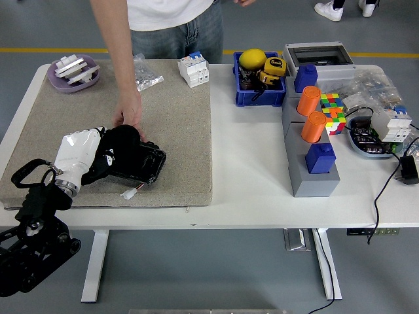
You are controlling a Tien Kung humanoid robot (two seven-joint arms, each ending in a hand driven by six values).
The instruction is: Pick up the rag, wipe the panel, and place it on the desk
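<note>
Left robot hand (82, 156), white, at mat's (177, 118) near-left, fingers seemingly clenched on black rag (121, 145); grasp partly hidden. Rag pressed on black panel (141, 167), likely mid-wipe. Person's hand (129, 118) rests at panel's far edge, probably steadying it. Panel near mat's front edge; little room toward table (249, 170) rim. Open mat right and far side for strokes. Clutter well apart at right.

white table (255, 183) | on it: beige mat (177, 131), blue bin (260, 97), grey block (309, 180)
</note>
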